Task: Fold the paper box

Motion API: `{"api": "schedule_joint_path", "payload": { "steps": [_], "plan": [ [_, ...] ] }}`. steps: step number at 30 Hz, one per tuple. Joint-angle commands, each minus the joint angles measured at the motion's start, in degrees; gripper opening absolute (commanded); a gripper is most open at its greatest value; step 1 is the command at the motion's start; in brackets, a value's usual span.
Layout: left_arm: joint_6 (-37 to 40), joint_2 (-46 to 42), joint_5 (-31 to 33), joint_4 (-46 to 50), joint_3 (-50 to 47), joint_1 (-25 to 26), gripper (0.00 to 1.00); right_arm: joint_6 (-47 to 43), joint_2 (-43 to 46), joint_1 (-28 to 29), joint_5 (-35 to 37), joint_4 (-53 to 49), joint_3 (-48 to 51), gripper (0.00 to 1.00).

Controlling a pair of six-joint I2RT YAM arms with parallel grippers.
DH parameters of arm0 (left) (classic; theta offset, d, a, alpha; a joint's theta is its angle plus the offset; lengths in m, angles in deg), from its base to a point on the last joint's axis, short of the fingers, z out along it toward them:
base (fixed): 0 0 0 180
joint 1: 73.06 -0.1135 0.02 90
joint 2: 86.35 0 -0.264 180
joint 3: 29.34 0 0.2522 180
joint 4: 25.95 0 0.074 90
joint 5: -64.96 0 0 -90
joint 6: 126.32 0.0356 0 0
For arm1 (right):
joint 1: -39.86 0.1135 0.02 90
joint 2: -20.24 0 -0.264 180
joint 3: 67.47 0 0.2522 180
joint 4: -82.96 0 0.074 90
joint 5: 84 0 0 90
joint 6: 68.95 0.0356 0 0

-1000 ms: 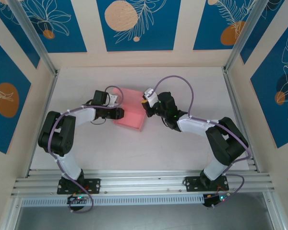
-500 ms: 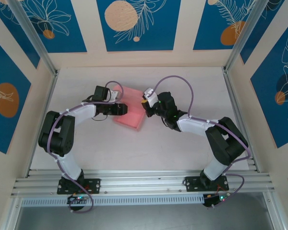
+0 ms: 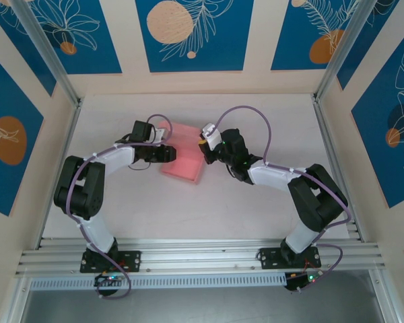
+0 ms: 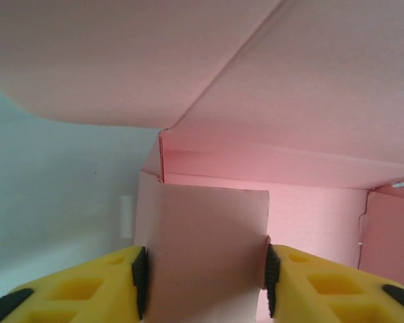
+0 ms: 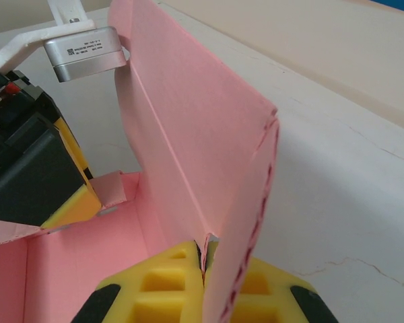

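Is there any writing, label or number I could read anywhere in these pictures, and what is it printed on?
Small printed label on the grey metal block at the left arm's wrist: a few lines of text, too small and blurred to read.
Pink paper box: no print on it.
Blue wall panels: leaf and circle drawings, no words.
Nothing else carries readable text.

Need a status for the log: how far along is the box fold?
Partway. Done: the box is no longer flat; the right wrist view shows a floor with walls raised around it. In hand: the right gripper is shut on a tall upright panel, and a side flap sits between the left gripper's fingers, grip unclear. Left: the flaps are not tucked and the tall panel stands open.
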Motion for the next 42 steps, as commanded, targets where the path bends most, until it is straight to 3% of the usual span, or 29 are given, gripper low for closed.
{"api": "schedule_joint_path", "payload": {
  "steps": [1,12,20,28,33,36,38,42],
  "plan": [
    [0.5,0.9,-0.1,1.3,1.5,0.6,0.42,-0.1,-1.1,0.6,0.2,1.2,-2.1,0.00],
    [0.9,2.3,2.0,-2.6,0.2,0.7,0.41,-0.1,-0.3,1.0,0.4,1.0,-2.1,0.00],
    [6.6,5.4,11.4,-2.1,-0.4,3.0,0.41,-0.1,0.5,1.5,0.7,1.2,-1.8,0.00],
    [10.2,6.0,23.1,-3.1,-1.6,5.8,0.02,-0.1,0.7,1.6,1.2,0.9,-1.7,0.00],
    [10.8,3.8,28.4,-7.7,-4.1,7.5,0.00,2.4,0.9,2.2,5.8,-1.4,-1.8,0.01],
    [10.7,1.9,29.8,-11.2,-6.1,8.1,0.00,7.0,2.2,3.4,11.4,-5.6,-1.7,0.19],
    [10.4,0.6,30.6,-13.3,-7.4,8.4,0.00,11.8,3.9,4.9,16.4,-10.3,-1.8,0.37],
    [10.1,-0.4,32.5,-15.3,-8.8,8.9,0.00,23.9,8.3,8.9,25.0,-23.1,-3.5,0.57]
  ]
}}
